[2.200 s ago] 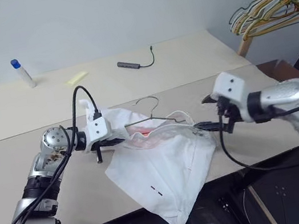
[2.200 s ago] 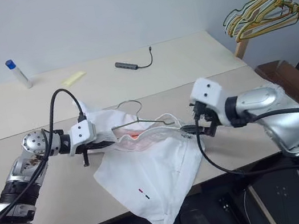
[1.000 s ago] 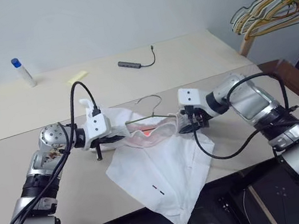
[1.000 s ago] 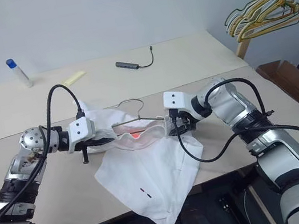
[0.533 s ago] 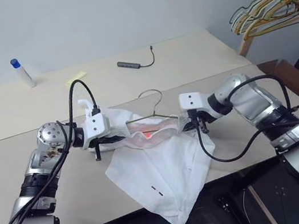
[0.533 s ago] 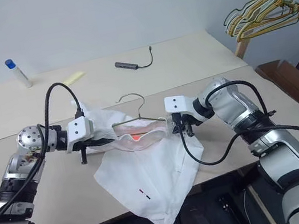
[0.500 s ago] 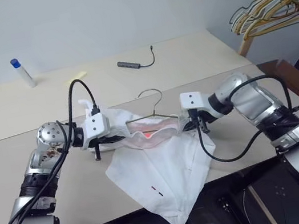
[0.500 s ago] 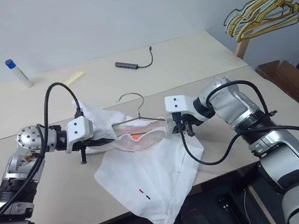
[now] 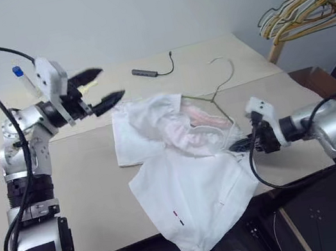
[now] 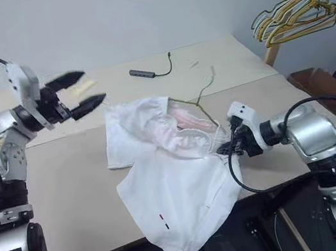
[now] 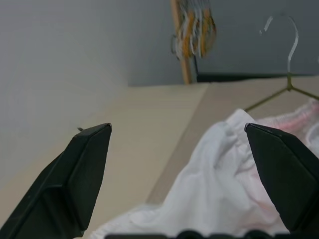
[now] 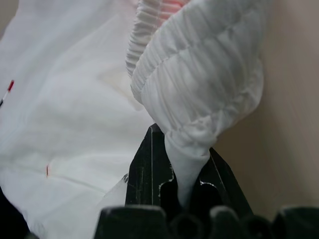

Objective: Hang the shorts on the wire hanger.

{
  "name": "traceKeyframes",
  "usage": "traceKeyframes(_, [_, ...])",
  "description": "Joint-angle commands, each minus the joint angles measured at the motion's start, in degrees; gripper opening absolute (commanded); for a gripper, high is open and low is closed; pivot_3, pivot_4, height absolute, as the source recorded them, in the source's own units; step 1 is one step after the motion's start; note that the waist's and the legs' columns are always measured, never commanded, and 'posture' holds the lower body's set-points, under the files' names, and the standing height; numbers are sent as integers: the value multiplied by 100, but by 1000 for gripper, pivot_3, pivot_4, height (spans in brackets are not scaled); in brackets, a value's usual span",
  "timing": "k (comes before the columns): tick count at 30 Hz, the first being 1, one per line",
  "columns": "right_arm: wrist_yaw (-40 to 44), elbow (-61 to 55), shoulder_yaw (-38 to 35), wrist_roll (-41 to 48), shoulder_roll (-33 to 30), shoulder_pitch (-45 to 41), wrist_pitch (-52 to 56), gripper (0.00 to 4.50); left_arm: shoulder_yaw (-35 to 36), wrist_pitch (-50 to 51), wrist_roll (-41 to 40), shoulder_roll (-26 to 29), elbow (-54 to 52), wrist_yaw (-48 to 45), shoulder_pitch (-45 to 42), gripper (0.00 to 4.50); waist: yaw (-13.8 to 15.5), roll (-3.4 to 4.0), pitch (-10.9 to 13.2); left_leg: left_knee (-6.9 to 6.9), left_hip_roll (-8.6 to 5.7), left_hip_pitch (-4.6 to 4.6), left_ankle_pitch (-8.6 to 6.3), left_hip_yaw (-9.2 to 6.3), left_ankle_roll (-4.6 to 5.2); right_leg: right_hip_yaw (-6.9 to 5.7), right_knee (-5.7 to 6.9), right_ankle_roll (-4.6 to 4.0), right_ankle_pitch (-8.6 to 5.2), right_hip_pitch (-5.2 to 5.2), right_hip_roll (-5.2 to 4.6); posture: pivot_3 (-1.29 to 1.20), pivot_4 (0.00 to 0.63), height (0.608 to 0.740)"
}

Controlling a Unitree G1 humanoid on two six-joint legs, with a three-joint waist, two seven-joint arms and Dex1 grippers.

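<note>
White thin cloth: the shorts (image 9: pixel 189 173), spread at the centre of the frame on the tan table (image 9: pixel 86 179), long axis running from the gathered elastic waistband at upper right to the leg hem overhanging the near table edge at lower centre; faint pink tint, small dark marks.
Thin bare wire: the wire hanger (image 9: pixel 213 95), triangular, partly inside the waistband, curved hook raised toward upper right.
The right gripper (image 12: pixel 180 186), centre right, is clamped on the bunched waistband.
The left gripper (image 9: pixel 101 88), upper left, is raised clear of the cloth, fingers spread, holding nothing.
</note>
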Motion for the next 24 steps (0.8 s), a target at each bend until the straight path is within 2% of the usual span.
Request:
traceKeyframes(1, [-927,-572,-1461,231,86,244,1488,0,353,882,-910,-310,-1292,681,45,4472,-1,0,0,0,0,0,0,0,0,0,1,-1,0,0,0,-160,8,740])
traceKeyframes(5, [-1714,-677,-2551,19,149,311,2750,0,347,1422,-1542,-762,-2300,1251,265,4472,5,1,-1,0,-2,1,0,0,-1,1,-2,-1,1,4,-2,-202,13,740])
traceKeyframes(10, [-2828,-111,-3506,-90,139,13,2968,0,225,1758,-1917,-973,-2819,1558,221,4472,-109,18,-11,0,-5,6,0,1,0,8,-2,2,-1,6,1,-234,8,740])
traceKeyframes(17, [-4585,663,-4224,-414,310,-1065,2968,0,172,1969,-2047,-983,-2672,1785,-171,4472,-412,43,-25,0,-15,12,0,1,0,20,-7,5,-3,16,0,-243,2,740])
traceKeyframes(24, [-5775,1480,-4592,-884,283,-2281,2968,0,153,2067,-2086,-854,-2595,1724,-284,4472,-643,56,-32,-6,-17,50,0,0,1,24,-16,8,-5,57,0,-238,0,740])
